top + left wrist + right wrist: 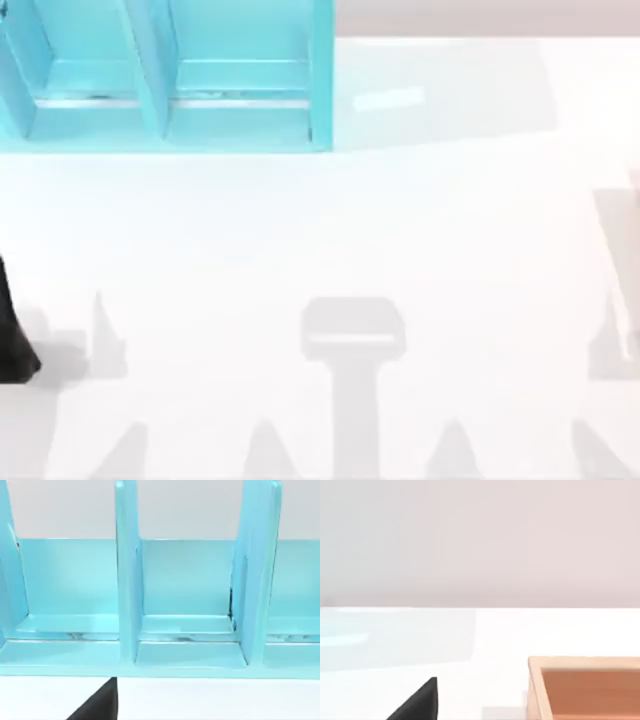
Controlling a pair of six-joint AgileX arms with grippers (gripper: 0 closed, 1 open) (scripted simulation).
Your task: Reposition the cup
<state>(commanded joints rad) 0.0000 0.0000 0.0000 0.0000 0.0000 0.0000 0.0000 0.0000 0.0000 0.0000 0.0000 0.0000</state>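
Observation:
The cup is out of view. My left arm [14, 335] shows as a dark shape at the table's left edge, about mid-depth. A black part of my left gripper [97, 703] pokes into the left wrist view, in front of the cyan shelf unit [127, 580] and apart from it. A black part of my right gripper [417, 703] pokes into the right wrist view above the white table, with nothing seen in it.
The cyan shelf unit [160, 75] with upright dividers stands at the back left of the white table [400, 230]. A light wooden box [585, 687] with an orange-brown inside sits close to the right gripper.

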